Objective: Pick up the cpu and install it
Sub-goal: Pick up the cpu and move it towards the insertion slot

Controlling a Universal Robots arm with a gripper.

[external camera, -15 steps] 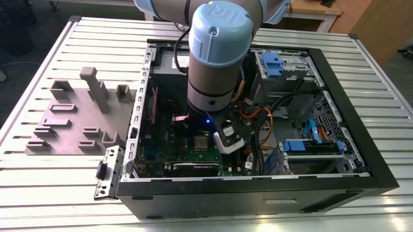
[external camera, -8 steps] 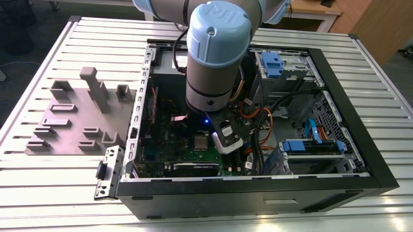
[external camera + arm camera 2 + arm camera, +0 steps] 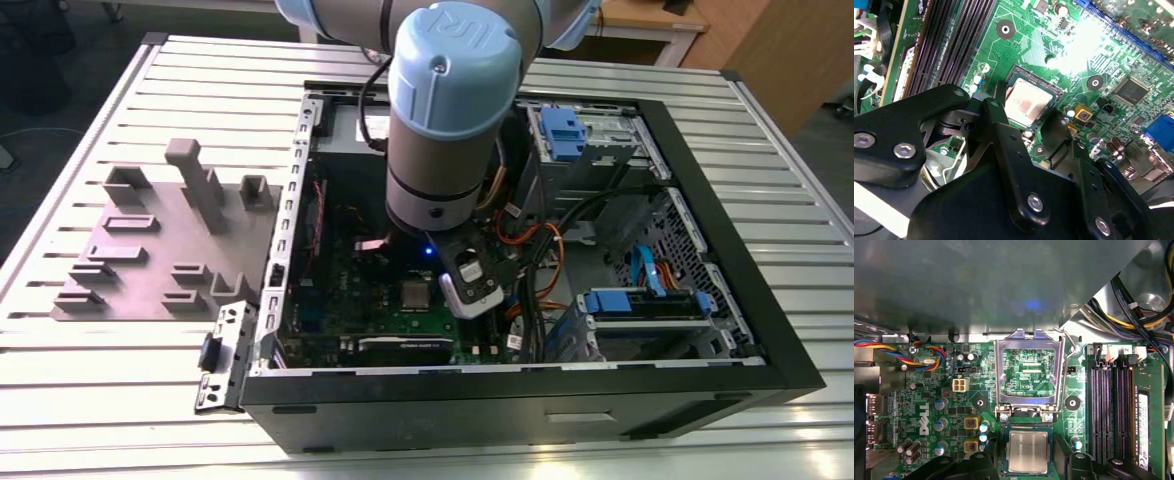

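The cpu (image 3: pixel 1027 451) lies flat in the socket (image 3: pixel 1027 428) on the green motherboard (image 3: pixel 939 390), its silver top facing up and its edges square with the socket's walls. The gripper (image 3: pixel 1022 112) hangs just over the socket with its two black fingers (image 3: pixel 1004 145) spread apart, one on each side of the socket and the chip in the gap between them; the fingers are not clamped on the chip, and whether either one touches the socket's edge cannot be told.

The metal frame (image 3: pixel 1000 375) is hinged at one edge of the socket and is swung open away from it, so the board shows through its window. A wire lever (image 3: pixel 1066 365) stands raised along the frame's side. On one side of the socket run the long dark memory slots (image 3: pixel 1109 410), with one memory stick (image 3: pixel 1144 415) seated in the slot farthest from the socket. On the opposite side of the socket are two yellow square parts (image 3: pixel 971 422), a small white connector (image 3: pixel 960 385) and, farther off, a bundle of coloured wires (image 3: pixel 884 347).

In the exterior view the arm (image 3: pixel 447 120) reaches down into the open computer case (image 3: pixel 787 370), which lies on a slatted table (image 3: pixel 134 400). A grey fixture plate (image 3: pixel 147 250) lies on the table beside the case, to the exterior view's left.
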